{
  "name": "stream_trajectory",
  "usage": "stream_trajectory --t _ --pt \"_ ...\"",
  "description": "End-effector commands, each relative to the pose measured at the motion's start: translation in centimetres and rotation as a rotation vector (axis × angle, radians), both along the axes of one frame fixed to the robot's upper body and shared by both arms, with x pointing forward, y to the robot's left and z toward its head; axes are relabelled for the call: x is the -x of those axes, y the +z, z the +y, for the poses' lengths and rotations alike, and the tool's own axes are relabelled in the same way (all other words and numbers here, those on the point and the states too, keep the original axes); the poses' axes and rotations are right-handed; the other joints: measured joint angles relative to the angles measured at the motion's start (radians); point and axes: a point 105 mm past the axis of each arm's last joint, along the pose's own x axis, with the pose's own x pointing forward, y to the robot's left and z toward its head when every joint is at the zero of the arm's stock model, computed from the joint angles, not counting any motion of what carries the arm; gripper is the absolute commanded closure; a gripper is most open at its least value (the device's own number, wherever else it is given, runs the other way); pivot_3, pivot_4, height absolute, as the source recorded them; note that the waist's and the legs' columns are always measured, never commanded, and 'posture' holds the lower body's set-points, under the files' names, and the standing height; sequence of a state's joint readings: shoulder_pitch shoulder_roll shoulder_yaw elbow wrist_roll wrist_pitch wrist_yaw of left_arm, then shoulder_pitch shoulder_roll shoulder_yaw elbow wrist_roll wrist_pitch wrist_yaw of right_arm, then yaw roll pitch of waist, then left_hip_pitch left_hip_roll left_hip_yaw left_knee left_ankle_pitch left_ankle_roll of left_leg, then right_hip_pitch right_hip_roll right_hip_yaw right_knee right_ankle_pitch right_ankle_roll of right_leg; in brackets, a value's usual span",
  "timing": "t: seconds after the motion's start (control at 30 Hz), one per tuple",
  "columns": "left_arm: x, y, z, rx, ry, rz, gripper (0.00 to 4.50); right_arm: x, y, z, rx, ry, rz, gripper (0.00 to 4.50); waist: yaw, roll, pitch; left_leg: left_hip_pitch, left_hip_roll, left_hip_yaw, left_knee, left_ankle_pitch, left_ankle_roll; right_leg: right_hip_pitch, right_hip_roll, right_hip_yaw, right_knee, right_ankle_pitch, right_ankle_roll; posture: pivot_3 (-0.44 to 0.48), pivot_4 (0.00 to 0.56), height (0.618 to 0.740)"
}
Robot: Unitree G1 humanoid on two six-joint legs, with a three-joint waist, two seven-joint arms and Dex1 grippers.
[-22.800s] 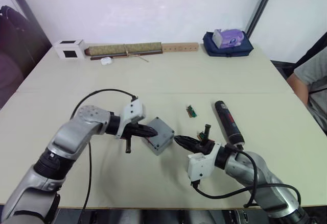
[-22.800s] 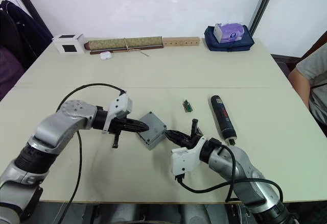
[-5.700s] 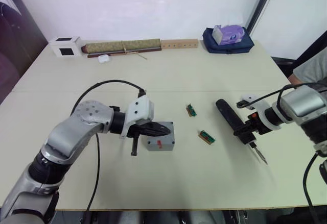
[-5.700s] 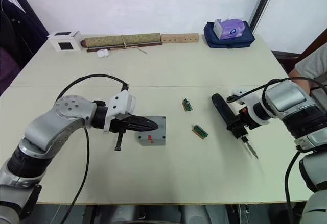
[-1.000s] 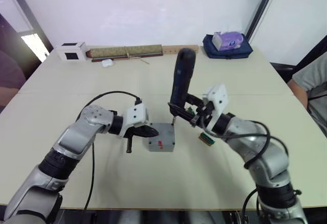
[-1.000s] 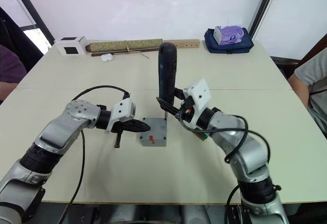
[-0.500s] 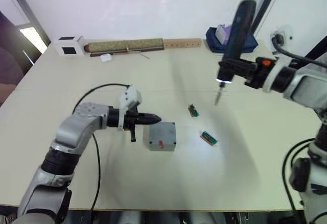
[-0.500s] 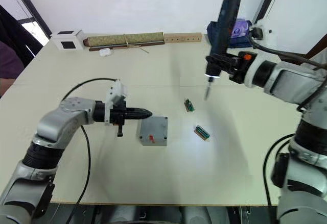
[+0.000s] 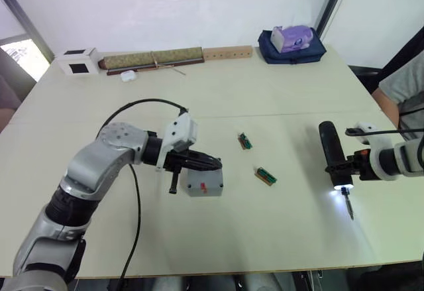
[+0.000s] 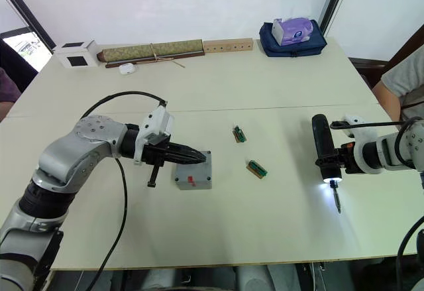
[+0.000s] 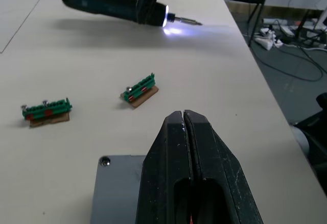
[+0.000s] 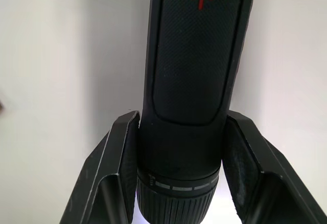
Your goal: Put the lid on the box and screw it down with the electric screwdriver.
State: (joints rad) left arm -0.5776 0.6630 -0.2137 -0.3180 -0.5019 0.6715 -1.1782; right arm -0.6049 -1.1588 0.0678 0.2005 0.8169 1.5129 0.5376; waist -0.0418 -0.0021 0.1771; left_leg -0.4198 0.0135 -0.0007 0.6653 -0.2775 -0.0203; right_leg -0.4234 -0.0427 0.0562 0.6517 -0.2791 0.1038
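Note:
The grey box point(image 9: 204, 186) sits mid-table with a red spot on its near side. The lid point(image 11: 115, 193) lies on top of it, a screw head showing at one corner. My left gripper point(image 9: 216, 164) is shut and empty, its black tips reaching over the lid's top. Far to the right, my right gripper point(image 9: 340, 170) is shut on the electric screwdriver point(image 9: 329, 148). This black stick lies almost level, low over the table, its lit tip point(image 9: 342, 188) and thin bit point(image 9: 348, 207) pointing toward the near edge. Both fingers point(image 12: 120, 168) clamp its barrel point(image 12: 194, 71).
Two small green circuit boards point(image 9: 246, 141) point(image 9: 266, 175) lie between the box and the screwdriver. Along the far edge stand a white cube point(image 9: 73, 61), a rolled mat point(image 9: 152, 58), a wooden strip point(image 9: 227, 52) and a blue bag point(image 9: 291, 44). A person's sleeve point(image 9: 405, 89) shows at the right.
My right arm has swung the screwdriver down from upright and high to nearly level, low at the table's right. My left gripper has slid forward over the lid. The camera has shifted.

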Motion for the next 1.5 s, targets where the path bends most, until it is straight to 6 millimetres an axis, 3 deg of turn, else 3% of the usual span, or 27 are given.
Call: stream_trajectory --t 0.03,0.23,0.3,0.47,0.63,0.77,0.9,1.07,1.13,1.2,1.27,1.37,1.43,1.5 --pt "0.4 0.7 -0.3 0.018 0.001 -0.040 4.50 -0.1 0.8 -0.2 0.015 0.038 -0.020 2.77 0.001 0.000 0.000 -0.001 0.000 0.000 0.000 0.000 0.000 0.000 0.000 0.000 0.000 0.000 0.000 0.000 0.150 0.740" --pt "0.3 0.1 -0.2 0.018 0.043 -0.038 4.50 -0.4 -0.4 -1.2 0.067 0.048 0.000 2.77 0.005 -0.002 -0.001 -0.001 -0.001 0.000 0.002 0.000 0.000 0.001 -0.002 0.000 0.000 0.000 0.000 0.000 0.150 0.740" --pt "0.1 0.0 0.1 0.022 0.070 -0.035 4.50 -0.4 -0.7 -1.6 0.099 0.063 0.000 1.75 0.004 -0.003 -0.001 -0.001 -0.001 0.000 0.002 0.000 0.000 0.001 -0.002 0.000 0.000 0.000 0.000 0.000 0.150 0.740" --pt "-0.3 -0.1 0.5 0.020 0.090 -0.026 4.50 -0.9 -0.5 -2.0 0.155 0.092 -0.041 0.01 0.006 -0.005 -0.002 0.001 -0.001 0.000 0.003 0.000 0.000 0.004 -0.002 0.000 0.000 0.000 0.001 0.000 0.150 0.740" --pt "-1.1 -0.1 1.1 0.022 0.113 -0.006 4.50 -2.0 1.1 -1.1 0.135 0.103 -0.117 0.01 0.016 -0.005 -0.002 0.002 -0.001 0.000 0.003 0.000 0.000 0.004 -0.003 -0.001 0.000 0.001 0.001 0.000 0.150 0.740" --pt "-1.9 -0.1 1.9 0.052 0.154 0.035 4.50 -2.7 2.8 -1.3 0.268 0.201 -0.217 0.01 0.024 -0.004 -0.002 0.001 -0.001 0.000 0.003 0.000 0.000 0.003 -0.003 0.000 0.002 0.001 0.001 0.000 0.150 0.740" --pt "-3.1 -0.2 2.8 0.042 0.202 0.028 4.50 -2.9 5.2 -0.4 0.293 0.299 -0.301 0.01 0.029 -0.004 -0.001 0.001 -0.001 0.000 0.003 0.000 0.000 0.002 -0.003 -0.001 0.002 0.000 0.001 0.000 0.150 0.740" --pt "-4.4 0.4 4.2 0.031 0.258 0.010 4.50 -4.8 9.2 0.4 0.330 0.318 -0.485 0.01 0.025 -0.004 -0.001 0.001 -0.002 0.001 0.003 0.000 -0.001 0.001 -0.003 0.000 0.003 0.000 0.001 0.000 0.150 0.740" --pt "-5.2 0.5 5.2 0.012 0.310 -0.002 4.50 -5.1 10.5 2.5 0.301 0.386 -0.562 0.01 0.024 -0.004 -0.001 0.001 -0.001 0.001 0.003 0.000 -0.001 0.001 -0.003 -0.001 0.003 0.000 0.001 0.000 0.150 0.740" --pt "-5.7 0.1 6.3 -0.004 0.360 0.004 4.50 -4.2 11.6 7.3 0.174 0.556 -0.661 0.01 0.022 -0.004 -0.001 0.001 -0.001 0.000 0.002 0.000 -0.001 0.001 -0.002 -0.001 0.003 0.000 0.000 0.000 0.150 0.740" --pt "-5.5 -0.5 6.4 -0.008 0.365 0.008 4.50 -2.4 11.3 11.6 0.065 0.751 -0.742 0.01 0.020 -0.004 -0.001 0.001 0.000 0.001 0.002 0.000 -0.001 0.000 -0.001 0.000 0.003 0.000 0.000 0.000 0.150 0.740" --pt "-4.9 -1.5 5.8 -0.005 0.366 0.042 4.50 0.9 8.8 15.9 -0.013 0.976 -0.809 0.01 0.035 -0.005 -0.002 0.000 0.001 -0.003 0.002 0.000 -0.001 0.000 -0.001 -0.002 0.004 0.000 0.000 0.000 0.150 0.740" --pt "-4.7 -3.0 5.8 -0.042 0.394 0.029 4.50 3.4 5.5 17.4 -0.105 1.048 -0.663 0.01 0.039 -0.005 -0.002 -0.004 0.001 -0.005 0.004 0.001 -0.001 0.000 -0.003 -0.004 0.004 0.000 0.000 0.000 0.150 0.740" --pt "-4.3 -3.8 5.4 -0.048 0.398 0.033 4.50 4.7 3.5 18.3 -0.185 1.046 -0.573 0.01 0.044 -0.005 -0.002 -0.005 -0.002 -0.004 0.007 0.001 -0.001 -0.001 -0.006 -0.004 0.004 0.000 0.000 0.000 0.150 0.740"
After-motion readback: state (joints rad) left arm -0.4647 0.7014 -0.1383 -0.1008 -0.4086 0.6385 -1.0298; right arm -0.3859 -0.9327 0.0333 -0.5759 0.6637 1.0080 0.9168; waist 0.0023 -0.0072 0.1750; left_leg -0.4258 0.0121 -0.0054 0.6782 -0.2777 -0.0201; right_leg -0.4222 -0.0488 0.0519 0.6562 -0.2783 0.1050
